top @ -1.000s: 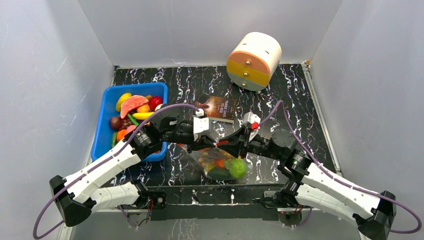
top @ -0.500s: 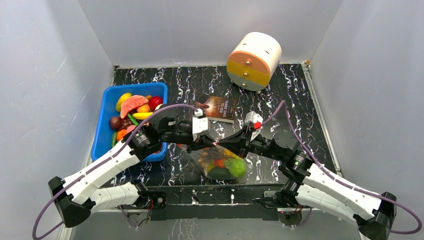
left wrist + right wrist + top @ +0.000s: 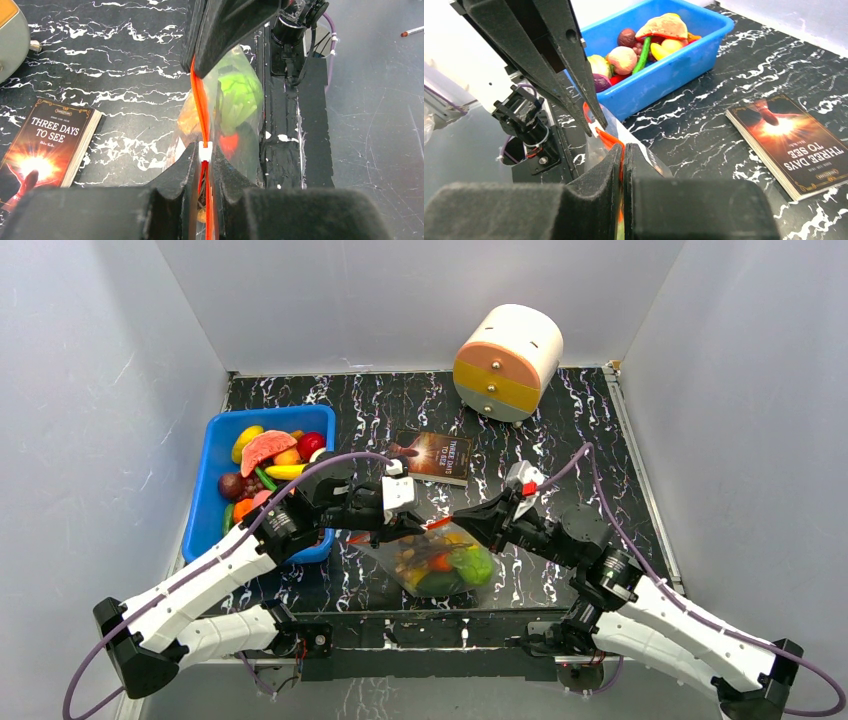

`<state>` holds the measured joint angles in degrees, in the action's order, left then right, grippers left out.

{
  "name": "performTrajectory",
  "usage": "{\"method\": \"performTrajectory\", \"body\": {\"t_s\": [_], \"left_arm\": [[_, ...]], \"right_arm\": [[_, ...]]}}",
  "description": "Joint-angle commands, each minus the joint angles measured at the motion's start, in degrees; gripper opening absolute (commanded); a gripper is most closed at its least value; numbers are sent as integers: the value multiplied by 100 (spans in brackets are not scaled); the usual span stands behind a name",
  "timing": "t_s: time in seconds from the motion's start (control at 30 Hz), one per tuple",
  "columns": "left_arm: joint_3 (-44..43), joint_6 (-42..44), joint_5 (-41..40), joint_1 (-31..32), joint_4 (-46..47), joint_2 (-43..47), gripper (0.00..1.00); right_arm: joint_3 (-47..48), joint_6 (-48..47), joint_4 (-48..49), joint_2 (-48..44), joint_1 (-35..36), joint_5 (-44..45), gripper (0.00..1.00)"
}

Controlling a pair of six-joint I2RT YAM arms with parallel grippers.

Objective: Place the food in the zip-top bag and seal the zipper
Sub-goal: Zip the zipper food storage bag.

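My left hand [image 3: 204, 159] is pinched narrow on the zipper [image 3: 200, 100], and the small white slider [image 3: 205, 151] sits right at my fingertips, on the side that faces my other arm. My right hand [image 3: 622, 149] is clamped flat shut on the same red-orange strip, further along it. Between the two grips the strip is drawn into a nearly straight line above the tabletop [image 3: 560, 420]. The bag [image 3: 432, 568] hangs below it, sagging toward the near edge.

Inside the bag I can see food [image 3: 240, 92]: a bright green piece, something red, some orange. More toy fruit lies in the blue bin [image 3: 674, 75] off to my left, well apart from the bag. A book [image 3: 796, 145] lies flat on the far side of the strip.

What matters now is the line of the strip. Its long axis runs from one hand straight to the other, and the slider is at my left fingertips and well short of the right. So I judge that the left hand is the one placed to work it, with the slider's travel lying along that line away from the right hand, which anchors the far end. I cannot tell from here which stretch of the strip is already closed.
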<state>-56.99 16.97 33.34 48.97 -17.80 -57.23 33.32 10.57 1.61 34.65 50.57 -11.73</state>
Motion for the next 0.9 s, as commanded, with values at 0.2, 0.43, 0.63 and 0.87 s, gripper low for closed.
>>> {"method": "performTrajectory", "body": {"t_s": [0.2, 0.43, 0.63, 0.87], "left_arm": [[79, 29, -193, -10, -444, 389, 0], [75, 67, -248, -10, -642, 529, 0], [83, 80, -307, -13, -804, 683, 0], [63, 96, -446, -14, -1001, 820, 0]], "right_arm": [[597, -178, -355, -334, -20, 1275, 0], [759, -234, -696, -423, -21, 1820, 0], [816, -238, -856, -536, -22, 2150, 0], [916, -281, -1065, -735, -22, 2532, 0]]}}
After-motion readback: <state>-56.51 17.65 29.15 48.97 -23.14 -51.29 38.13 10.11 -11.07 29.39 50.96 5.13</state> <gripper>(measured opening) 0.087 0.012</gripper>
